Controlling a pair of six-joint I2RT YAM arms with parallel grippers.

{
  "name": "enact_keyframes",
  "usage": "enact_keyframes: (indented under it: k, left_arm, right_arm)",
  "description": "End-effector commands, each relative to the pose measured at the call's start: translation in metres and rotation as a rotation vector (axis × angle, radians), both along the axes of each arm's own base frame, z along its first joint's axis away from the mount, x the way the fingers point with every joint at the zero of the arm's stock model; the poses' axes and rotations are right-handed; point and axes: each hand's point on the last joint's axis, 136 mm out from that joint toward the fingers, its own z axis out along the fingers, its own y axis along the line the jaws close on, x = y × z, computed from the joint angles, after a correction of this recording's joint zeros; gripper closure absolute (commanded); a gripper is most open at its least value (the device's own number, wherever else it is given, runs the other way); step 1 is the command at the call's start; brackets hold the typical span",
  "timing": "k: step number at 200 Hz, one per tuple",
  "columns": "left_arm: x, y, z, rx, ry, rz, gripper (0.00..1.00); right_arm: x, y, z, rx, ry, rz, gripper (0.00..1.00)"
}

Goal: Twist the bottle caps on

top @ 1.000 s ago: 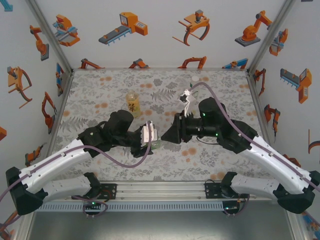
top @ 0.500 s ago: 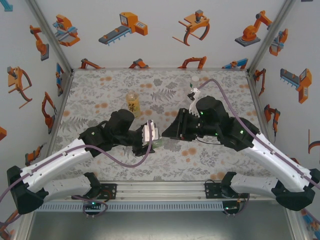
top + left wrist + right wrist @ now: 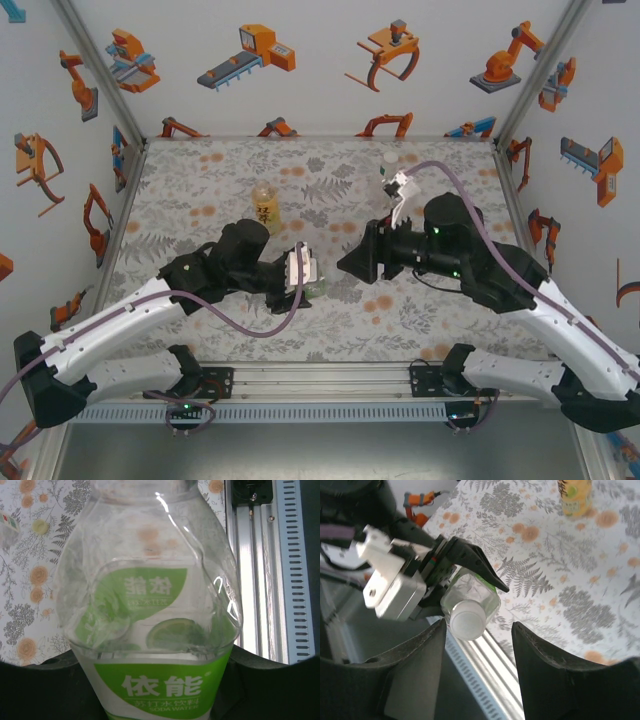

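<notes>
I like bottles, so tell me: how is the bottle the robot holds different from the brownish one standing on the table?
The held bottle is clear with a green label; the amber bottle is brownish with a yellow label. The held bottle lies sideways, clamped in the left gripper; the amber bottle stands upright on the table, nothing touching it. Both are small plastic bottles.

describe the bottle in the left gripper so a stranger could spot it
On the floral table, look at the middle, where the left gripper clamps a clear bottle. Unlike the amber bottle standing behind it, it is colourless and wears a green label.
</notes>
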Motion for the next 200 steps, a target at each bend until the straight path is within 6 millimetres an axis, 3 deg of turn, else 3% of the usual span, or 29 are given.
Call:
enact_keyframes:
  k: [1, 31, 62, 112, 200]
  left_arm:
    - [-0.006, -0.004, 0.015, -0.04, -0.017, -0.046, 1.0]
    - [-0.008, -0.004, 0.017, -0.046, -0.015, -0.052, 1.0]
    - [-0.009, -0.003, 0.019, -0.053, -0.014, -0.051, 1.0]
    - [-0.01, -0.002, 0.02, -0.057, -0.011, -0.056, 1.0]
    - [-0.015, -0.004, 0.02, -0.06, 0.002, -0.08, 1.0]
  right_arm:
    - [-0.026, 0.006, 0.026, -0.018, -0.306, 0.244, 0.47]
    - [-0.046, 0.009, 0.028, -0.068, -0.496, 0.433, 0.45]
    - [-0.052, 0.013, 0.025, -0.112, -0.596, 0.533, 0.44]
    - [-0.062, 0.023, 0.02, -0.086, -0.604, 0.631, 0.45]
    - [-0.053, 0.025, 0.0, -0.133, -0.594, 0.611, 0.49]
